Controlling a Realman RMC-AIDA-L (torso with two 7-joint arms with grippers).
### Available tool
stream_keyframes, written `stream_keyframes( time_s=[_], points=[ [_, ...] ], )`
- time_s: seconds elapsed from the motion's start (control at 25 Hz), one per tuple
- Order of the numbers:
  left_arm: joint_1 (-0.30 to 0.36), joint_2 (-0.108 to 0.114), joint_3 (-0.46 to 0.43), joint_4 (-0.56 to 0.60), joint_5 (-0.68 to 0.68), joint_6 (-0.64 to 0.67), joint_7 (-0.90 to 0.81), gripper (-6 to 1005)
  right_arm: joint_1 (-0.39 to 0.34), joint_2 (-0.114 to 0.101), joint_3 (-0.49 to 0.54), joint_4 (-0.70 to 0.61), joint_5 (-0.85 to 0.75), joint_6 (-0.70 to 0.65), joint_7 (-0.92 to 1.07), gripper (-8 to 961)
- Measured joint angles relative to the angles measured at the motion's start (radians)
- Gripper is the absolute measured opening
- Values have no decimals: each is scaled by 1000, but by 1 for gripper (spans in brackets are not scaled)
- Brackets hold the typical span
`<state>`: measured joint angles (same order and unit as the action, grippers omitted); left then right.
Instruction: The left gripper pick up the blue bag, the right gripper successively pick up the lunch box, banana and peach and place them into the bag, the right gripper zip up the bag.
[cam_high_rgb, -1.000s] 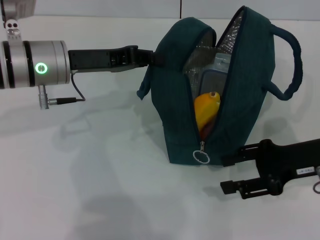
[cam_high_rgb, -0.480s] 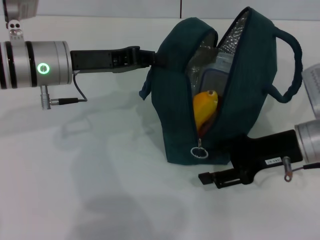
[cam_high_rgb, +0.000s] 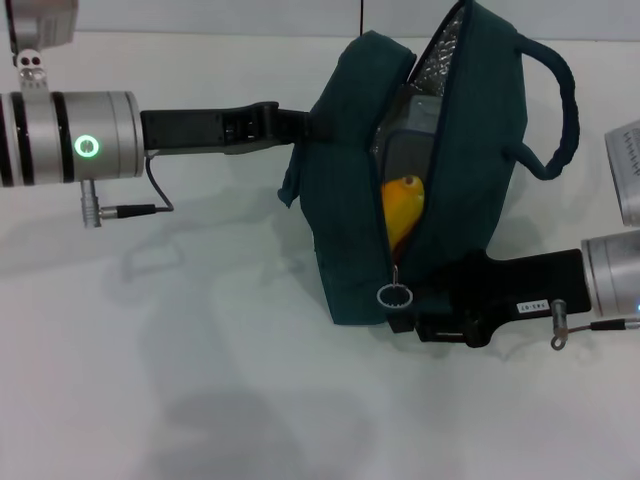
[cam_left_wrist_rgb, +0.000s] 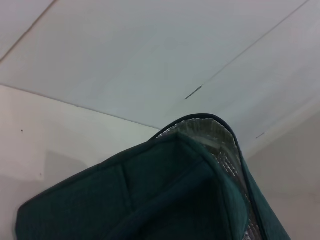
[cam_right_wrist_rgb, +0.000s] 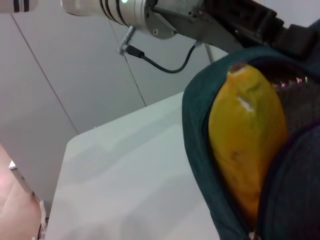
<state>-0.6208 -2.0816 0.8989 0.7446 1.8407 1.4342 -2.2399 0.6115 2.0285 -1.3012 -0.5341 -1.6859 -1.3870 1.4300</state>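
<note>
1. The blue bag (cam_high_rgb: 345, 190) stands upright on the white surface (cam_high_rgb: 180, 380), its mouth gaping; the zipper pull ring (cam_high_rgb: 395, 296) hangs at the low end of the opening, near the bag's base.
2. Inside, the banana (cam_high_rgb: 402, 205) stands on end close to the zipper line, with the lunch box (cam_high_rgb: 405, 150) behind it. A dark red shape below the banana may be the peach, but I cannot tell.
3. The left end effector (cam_high_rgb: 300, 120) reaches to the bag's upper side and seems to clamp the fabric there, though its fingers are hidden, so its state is unclear.
4. The right end effector (cam_high_rgb: 420, 322) sits low at the bag's base just beside the ring; it is still open and closing, not yet holding the ring.
5. Risks, as I judge them:
   - The slider could jam against the banana, which crowds the opening.
   - A missed or weak pinch on the small ring would let it slip.
   - Pulling the zipper could drag or tip the bag if the left hold gives.
</note>
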Motion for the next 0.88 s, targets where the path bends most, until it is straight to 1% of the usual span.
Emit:
stream_keyframes(
  time_s=[0.08,0.24,0.6,0.72,0.88],
  points=[
    [-1,-1,1,-1,0,0,2,155,1,0,-1,6,1,0,-1,476],
    [-1,-2,1,-1,0,3,3,159,0,0,-9,17,24,1,-1,243],
    [1,-3,2,-8,0,6,3,168,-22,-1,-7,18,32,7,3,94],
    [1,-3,2,-8,0,7,3,171,-36,-5,-2,16,39,12,9,45],
    [1,-3,2,-9,0,8,3,175,-72,-9,0,-10,87,0,0,17]
  ],
)
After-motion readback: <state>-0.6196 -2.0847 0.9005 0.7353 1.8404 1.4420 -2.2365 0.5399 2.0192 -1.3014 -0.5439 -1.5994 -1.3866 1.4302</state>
